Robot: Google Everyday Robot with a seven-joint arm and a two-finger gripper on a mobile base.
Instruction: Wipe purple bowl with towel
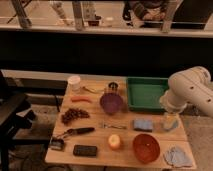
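Note:
The purple bowl sits upright near the middle of the wooden table. A grey crumpled towel lies at the table's front right corner. My gripper hangs from the white arm at the right side of the table, between the green tray and the towel, well to the right of the bowl. It holds nothing that I can see.
A green tray stands at the back right. A blue sponge, a red bowl, an apple, a fork, a black phone, a brush, grapes, a carrot, a banana, a white cup and a can lie on the table.

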